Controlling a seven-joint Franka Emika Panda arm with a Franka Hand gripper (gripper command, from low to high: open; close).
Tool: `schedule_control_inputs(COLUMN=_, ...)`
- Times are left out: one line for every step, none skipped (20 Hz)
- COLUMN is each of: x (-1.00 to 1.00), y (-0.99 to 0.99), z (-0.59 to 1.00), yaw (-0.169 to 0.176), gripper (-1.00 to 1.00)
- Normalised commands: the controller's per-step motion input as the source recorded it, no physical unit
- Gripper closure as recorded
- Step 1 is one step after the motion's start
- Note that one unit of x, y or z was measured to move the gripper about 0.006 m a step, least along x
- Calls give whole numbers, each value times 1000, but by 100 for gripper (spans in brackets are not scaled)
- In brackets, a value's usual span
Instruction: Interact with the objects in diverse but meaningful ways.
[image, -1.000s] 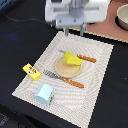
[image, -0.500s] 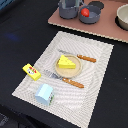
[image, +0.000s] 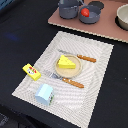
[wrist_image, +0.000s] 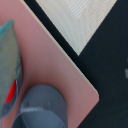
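You see the striped mat (image: 75, 70) now uncovered, because the arm that hung over its far end a second ago has left the exterior view. The milk carton (image: 44, 94), cheese (image: 66, 62) and packet (image: 31, 72) lie there unmoved, and the tomato (image: 85, 12) sits in a saucepan (image: 69, 8) on the pink board (image: 107, 29). The jaws are over half open, but I cannot tell whether they are moving; probably no object is chosen yet.

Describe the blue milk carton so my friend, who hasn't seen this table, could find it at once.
Find the pale striped mat on the dark table. At its near corner, below the plate holding the cheese, the milk carton lies on its side. It is the mat's only light blue thing; the packet beside it is yellow and red.
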Motion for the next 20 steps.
schedule_control_inputs(x=766, y=-551, z=0, yaw=-105, gripper=-100)
schedule_control_inputs(x=757, y=-574, z=0, yaw=-94, gripper=-100)
schedule_control_inputs(x=740, y=-606, z=0, yaw=-80, gripper=-100)
schedule_control_inputs(x=720, y=-640, z=-77, yaw=-61, gripper=-100)
schedule_control_inputs(x=720, y=-640, z=-77, yaw=-59, gripper=-100)
schedule_control_inputs(x=726, y=-657, z=-34, yaw=-61, gripper=-100)
schedule_control_inputs(x=726, y=-657, z=-43, yaw=-61, gripper=-100)
schedule_control_inputs(x=746, y=-631, z=-60, yaw=-48, gripper=-100)
schedule_control_inputs(x=769, y=-606, z=-54, yaw=-38, gripper=-100)
schedule_control_inputs(x=806, y=-537, z=-40, yaw=-32, gripper=-100)
schedule_control_inputs(x=817, y=-503, z=-57, yaw=-24, gripper=-100)
schedule_control_inputs(x=831, y=-463, z=-109, yaw=-15, gripper=-100)
schedule_control_inputs(x=809, y=-469, z=-177, yaw=-16, gripper=-100)
schedule_control_inputs(x=823, y=-449, z=-220, yaw=-5, gripper=-100)
schedule_control_inputs(x=823, y=-449, z=-274, yaw=-3, gripper=-100)
schedule_control_inputs(x=829, y=-451, z=-331, yaw=0, gripper=-100)
schedule_control_inputs(x=820, y=-454, z=-434, yaw=-5, gripper=-100)
schedule_control_inputs(x=800, y=-417, z=-483, yaw=-5, gripper=-100)
schedule_control_inputs(x=743, y=-363, z=-497, yaw=0, gripper=-100)
schedule_control_inputs(x=620, y=-309, z=-560, yaw=0, gripper=-100)
